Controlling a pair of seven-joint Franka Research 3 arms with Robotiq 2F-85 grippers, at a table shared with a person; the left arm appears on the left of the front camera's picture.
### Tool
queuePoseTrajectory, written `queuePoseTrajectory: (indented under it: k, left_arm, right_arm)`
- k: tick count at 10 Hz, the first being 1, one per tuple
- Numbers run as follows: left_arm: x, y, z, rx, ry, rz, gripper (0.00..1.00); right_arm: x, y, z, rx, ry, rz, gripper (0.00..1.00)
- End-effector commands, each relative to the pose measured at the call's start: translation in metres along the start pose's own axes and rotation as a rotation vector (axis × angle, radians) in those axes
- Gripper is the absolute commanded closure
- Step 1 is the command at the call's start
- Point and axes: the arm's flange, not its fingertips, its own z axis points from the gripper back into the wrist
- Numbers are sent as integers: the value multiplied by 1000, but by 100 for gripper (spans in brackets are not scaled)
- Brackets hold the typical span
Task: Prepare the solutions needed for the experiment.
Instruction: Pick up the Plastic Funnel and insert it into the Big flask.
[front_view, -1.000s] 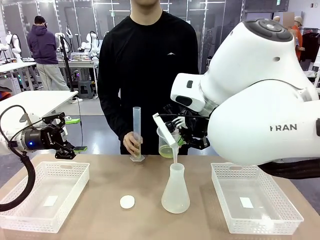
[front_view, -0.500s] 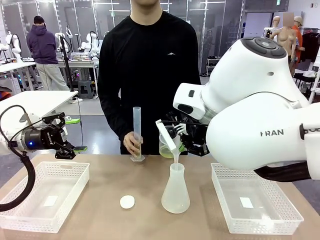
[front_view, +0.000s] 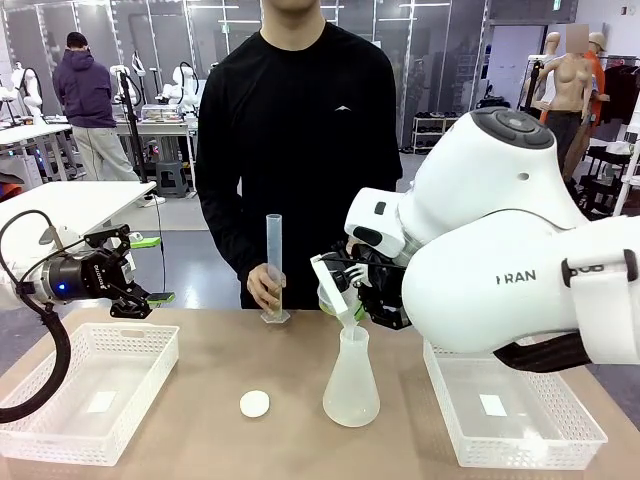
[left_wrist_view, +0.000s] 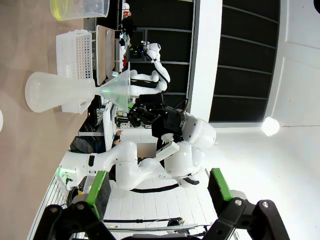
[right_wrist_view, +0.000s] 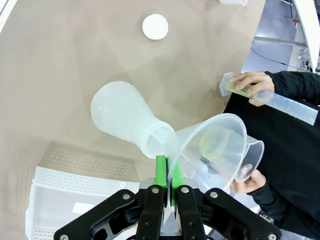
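Right tool pinches funnel rim, solutions just beyond.

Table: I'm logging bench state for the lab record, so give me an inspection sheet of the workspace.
Surface: tan table, no spill seen.
Job's things: yellow-green solution in beaker held by a hand beside funnel; funnel spout at frosted flask mouth; a little more in the hand-held cylinder.
Clutter: white cap; left basket, right basket.
Grippers: left gripper open, raised at table's left; right gripper shut on funnel.
Cables: black cable loops beside left basket.
Surroundings: person opposite; another person at far tables.
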Motion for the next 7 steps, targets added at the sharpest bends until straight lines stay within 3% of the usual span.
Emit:
queuePoseTrajectory:
  k: [1,7]
  left_arm:
    - [-1,-2,0,-1,0,-10,0]
    - [-1,-2,0,-1,0,-10,0]
  right_arm:
    - [-2,5,-8,4,-24,-33,96]
    - [-9,23,-30,29,-29,-91,96]
